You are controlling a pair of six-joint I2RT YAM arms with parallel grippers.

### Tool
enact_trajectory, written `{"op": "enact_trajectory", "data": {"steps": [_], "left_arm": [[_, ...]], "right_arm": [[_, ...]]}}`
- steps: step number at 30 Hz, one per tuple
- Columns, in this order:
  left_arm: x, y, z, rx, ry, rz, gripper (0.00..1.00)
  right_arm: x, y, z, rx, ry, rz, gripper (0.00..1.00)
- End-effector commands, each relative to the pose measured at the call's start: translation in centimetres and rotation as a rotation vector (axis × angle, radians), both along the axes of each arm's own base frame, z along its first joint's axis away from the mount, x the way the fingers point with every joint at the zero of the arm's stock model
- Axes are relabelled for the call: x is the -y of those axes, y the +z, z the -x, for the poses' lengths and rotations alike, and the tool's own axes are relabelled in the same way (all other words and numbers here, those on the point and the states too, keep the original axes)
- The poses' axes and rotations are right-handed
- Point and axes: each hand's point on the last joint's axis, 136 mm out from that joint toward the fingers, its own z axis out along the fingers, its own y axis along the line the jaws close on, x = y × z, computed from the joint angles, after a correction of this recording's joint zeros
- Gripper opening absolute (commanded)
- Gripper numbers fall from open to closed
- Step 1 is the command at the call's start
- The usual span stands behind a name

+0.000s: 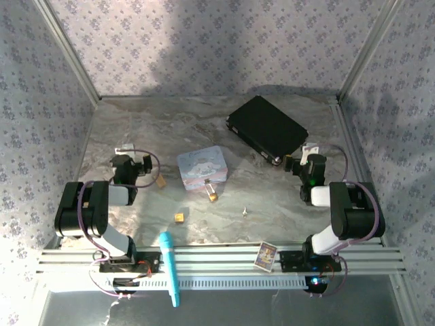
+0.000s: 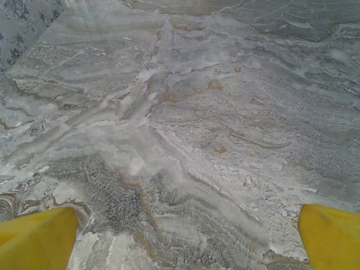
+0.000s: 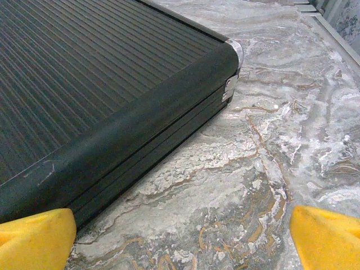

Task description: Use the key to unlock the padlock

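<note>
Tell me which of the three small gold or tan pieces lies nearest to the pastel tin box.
The padlock, right at the near edge of the tin box. The tan block and the gold cube lie farther off, to its left.

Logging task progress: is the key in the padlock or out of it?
Out. The key lies alone on the marble table, apart from the padlock beside the pastel tin.

A pastel tin box (image 1: 202,166) sits mid-way across the grey marble tabletop (image 1: 285,204). Behind it to the right lies a black ribbed case (image 1: 266,129), set at an angle. Just left of the tin is a tan wooden block (image 1: 161,182). In front of the tin are a tiny gold cube (image 1: 179,218), then a turquoise pen (image 1: 169,268) and a small picture card (image 1: 265,255).
</note>
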Motion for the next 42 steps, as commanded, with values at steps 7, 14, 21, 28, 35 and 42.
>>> {"op": "enact_trajectory", "data": {"steps": [7, 14, 21, 28, 35, 42], "left_arm": [[0.44, 1.74, -0.93, 0.056, -0.026, 0.0, 1.0], [0.43, 1.77, -0.93, 0.057, -0.025, -0.001, 1.0], [0.47, 1.78, -0.93, 0.057, -0.026, 0.0, 1.0], [0.49, 1.8, -0.95, 0.058, -0.027, 0.0, 1.0], [0.48, 1.77, -0.93, 0.057, -0.028, 0.0, 1.0], [1.03, 2.01, -0.93, 0.055, -0.061, -0.001, 1.0]], "right_arm": [[0.14, 1.01, -0.62, 0.025, 0.008, 0.012, 0.99], [0.16, 1.04, -0.64, 0.026, 0.007, 0.012, 0.99], [0.15, 1.05, -0.62, 0.026, 0.007, 0.013, 0.99], [0.14, 1.07, -0.63, 0.027, 0.008, 0.012, 0.99], [0.19, 1.06, -0.62, 0.027, 0.007, 0.011, 0.99], [0.14, 1.58, -0.62, 0.028, 0.008, 0.007, 0.99]]}}
